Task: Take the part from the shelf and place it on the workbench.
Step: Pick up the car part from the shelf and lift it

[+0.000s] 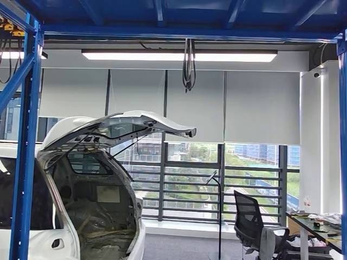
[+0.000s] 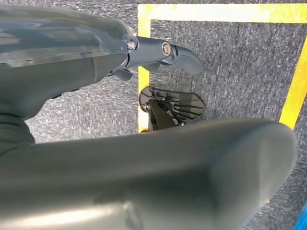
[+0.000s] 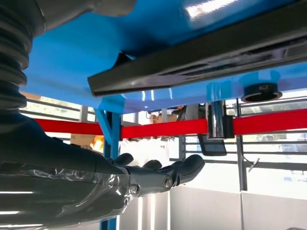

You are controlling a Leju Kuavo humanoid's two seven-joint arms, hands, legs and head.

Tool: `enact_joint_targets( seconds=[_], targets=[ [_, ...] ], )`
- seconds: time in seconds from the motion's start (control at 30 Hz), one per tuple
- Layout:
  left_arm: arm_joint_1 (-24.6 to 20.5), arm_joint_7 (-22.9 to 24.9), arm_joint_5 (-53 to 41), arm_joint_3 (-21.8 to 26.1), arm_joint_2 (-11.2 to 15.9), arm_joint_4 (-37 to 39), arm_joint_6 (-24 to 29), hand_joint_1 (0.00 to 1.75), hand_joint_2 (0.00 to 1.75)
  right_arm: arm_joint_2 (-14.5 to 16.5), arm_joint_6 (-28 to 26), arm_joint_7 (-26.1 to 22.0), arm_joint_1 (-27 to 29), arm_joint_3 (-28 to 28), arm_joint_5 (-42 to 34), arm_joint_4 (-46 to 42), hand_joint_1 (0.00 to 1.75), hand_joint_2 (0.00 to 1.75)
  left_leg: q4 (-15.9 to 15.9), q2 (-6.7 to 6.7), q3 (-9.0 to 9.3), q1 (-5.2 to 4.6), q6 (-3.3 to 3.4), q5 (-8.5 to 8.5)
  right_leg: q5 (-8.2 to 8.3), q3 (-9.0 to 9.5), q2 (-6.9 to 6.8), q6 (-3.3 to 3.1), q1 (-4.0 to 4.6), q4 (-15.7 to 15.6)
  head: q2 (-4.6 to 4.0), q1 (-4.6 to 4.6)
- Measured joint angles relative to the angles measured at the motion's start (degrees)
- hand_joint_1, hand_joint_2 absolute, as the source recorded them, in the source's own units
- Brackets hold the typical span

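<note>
Extending from the left hand (image 2: pixel 155 52), the fingers (image 2: pixel 181 55) lie nearly straight and hold nothing; the arm hangs down, so its wrist view faces grey carpet (image 2: pixel 235 67) marked with yellow floor tape (image 2: pixel 217 13). This posture suggests the left arm is idle, kept clear of the reach.

The right hand (image 3: pixel 155 175) is raised, its fingers (image 3: pixel 188 165) stretched forward, lightly spread and empty. Just above them runs the underside of a blue shelf (image 3: pixel 72 62) carrying a long dark bar (image 3: pixel 203 52), with a red rail (image 3: pixel 163 128) beyond. Whether that bar is the part cannot be confirmed; it rests on the shelf structure, apart from the fingers. The hand appears positioned below the shelf level to approach a pickup.

The head view shows blue rack uprights (image 1: pixel 24 141), a white car (image 1: pixel 82 179) with its tailgate lifted, and a cluttered surface (image 1: pixel 319 225) at far right, possibly the workbench. Judged stage: the pickup is not yet made.
</note>
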Motion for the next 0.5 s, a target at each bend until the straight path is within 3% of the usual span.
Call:
enact_joint_targets(
  seconds=[0.5],
  targets=[
    [-0.2, -0.3, -1.2, 1.1, 0.0, 0.0, -0.4, 0.0, 0.0, 0.0, 1.8, -0.4, -1.8, -0.2, -2.5, 4.3, 0.0, 1.75, 0.0, 0.0, 0.0, 0.0, 0.0, 0.0, 0.0, 0.0, 0.0, 0.0, 0.0, 0.0, 0.0, 0.0]
  ],
)
